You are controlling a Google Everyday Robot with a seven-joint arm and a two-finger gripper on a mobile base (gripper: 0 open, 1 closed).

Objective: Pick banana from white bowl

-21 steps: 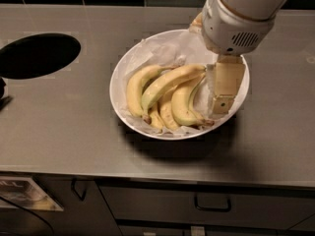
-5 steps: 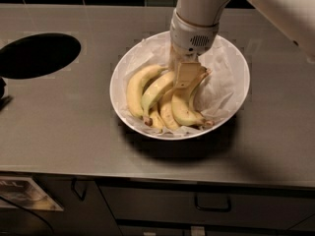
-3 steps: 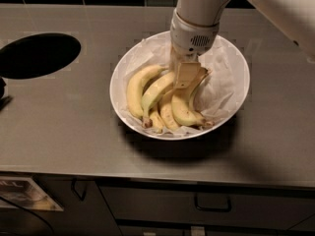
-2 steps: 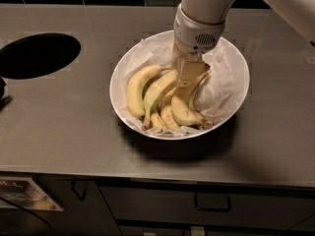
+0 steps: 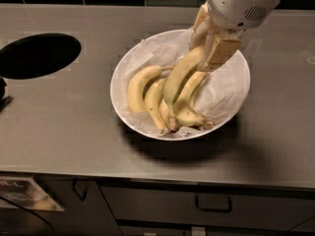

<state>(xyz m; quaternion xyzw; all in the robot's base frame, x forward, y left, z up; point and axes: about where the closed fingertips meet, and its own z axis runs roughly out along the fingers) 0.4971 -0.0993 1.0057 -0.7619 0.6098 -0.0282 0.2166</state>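
Observation:
The white bowl (image 5: 242, 96) with its crumpled paper liner (image 5: 222, 90) sits in the middle of the grey counter. The banana (image 5: 179, 77), long, slim and greenish-yellow, slants from its dark tip low in the bowl up to the right. My gripper (image 5: 209, 47) is above the bowl's back right part, shut on the banana's upper end, which it holds raised. Other bananas lie in the bowl: a plump yellow one (image 5: 139, 82) at the left, one (image 5: 154, 101) beside it, and a curved one (image 5: 191, 107) under the held banana.
A dark oval hole (image 5: 38, 55) is cut in the counter at the left. Below the counter's front edge is a drawer with a handle (image 5: 213, 206). A dark object (image 5: 3, 96) shows at the left edge.
My gripper has moved up and to the right, shut on the banana's upper end. That end has risen off the pile while the dark tip stays low in the bowl.

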